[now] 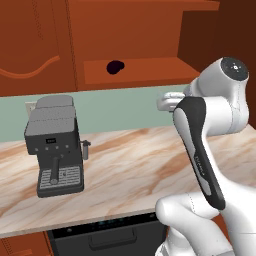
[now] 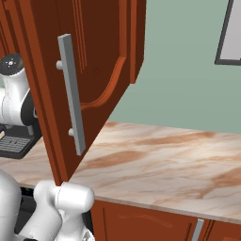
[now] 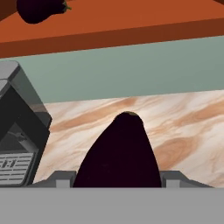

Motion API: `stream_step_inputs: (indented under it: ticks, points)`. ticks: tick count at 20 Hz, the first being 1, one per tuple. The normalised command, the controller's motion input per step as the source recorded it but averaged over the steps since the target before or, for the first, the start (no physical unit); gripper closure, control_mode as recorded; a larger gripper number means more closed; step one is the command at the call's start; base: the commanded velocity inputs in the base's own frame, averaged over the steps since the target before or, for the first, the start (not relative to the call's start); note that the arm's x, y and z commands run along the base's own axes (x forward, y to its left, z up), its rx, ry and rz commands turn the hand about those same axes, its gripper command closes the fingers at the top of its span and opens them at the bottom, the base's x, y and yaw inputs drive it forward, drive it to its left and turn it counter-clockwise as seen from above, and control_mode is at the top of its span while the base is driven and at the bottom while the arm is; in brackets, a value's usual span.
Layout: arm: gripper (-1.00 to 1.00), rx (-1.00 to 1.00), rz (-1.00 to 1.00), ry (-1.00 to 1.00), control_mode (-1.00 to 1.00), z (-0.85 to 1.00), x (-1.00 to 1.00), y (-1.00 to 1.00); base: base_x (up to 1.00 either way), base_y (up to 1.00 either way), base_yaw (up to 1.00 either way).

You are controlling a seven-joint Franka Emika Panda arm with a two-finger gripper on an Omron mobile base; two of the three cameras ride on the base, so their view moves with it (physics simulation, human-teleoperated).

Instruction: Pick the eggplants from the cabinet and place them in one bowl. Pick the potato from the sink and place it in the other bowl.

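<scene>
My gripper (image 3: 118,178) is shut on a dark purple eggplant (image 3: 120,151), which rises between the fingers above the marble counter (image 3: 183,127). In the left base view the hand (image 1: 168,102) sits behind the arm's forearm, below the cabinet (image 1: 145,30). A second eggplant (image 1: 115,66) lies on the cabinet's open shelf (image 1: 150,70); the hand view shows it at the top left (image 3: 39,8). The cabinet's open door (image 2: 99,70), with its grey bar handle (image 2: 71,94), swings out over the counter. Both bowls, the potato and the sink are out of view.
A dark grey coffee machine (image 1: 54,145) stands on the counter (image 1: 140,165) at the left, close to the hand's left side (image 3: 17,144). A pale green wall (image 1: 120,107) backs the counter. A dark appliance front (image 1: 110,235) sits under the counter edge.
</scene>
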Motion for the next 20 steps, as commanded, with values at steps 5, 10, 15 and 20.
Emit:
stream_step_inputs:
  ticks: [5, 10, 15, 20]
  points:
    - [1.0, 0.0, 0.0, 0.0, -1.0, 0.0, 0.0, 0.0, 0.0, 0.0, 0.0]
    - [1.0, 0.0, 0.0, -0.02, -1.0, 0.0, -0.01, 0.0, 0.0, 0.0, 0.0]
    - [1.0, 0.0, 0.0, -0.14, -1.0, 0.0, -0.3, 0.0, 0.0, 0.0, 0.0]
    - [1.0, -0.01, -0.04, -0.3, -1.0, 0.0, -0.47, 0.0, 0.0, 0.0, 0.0]
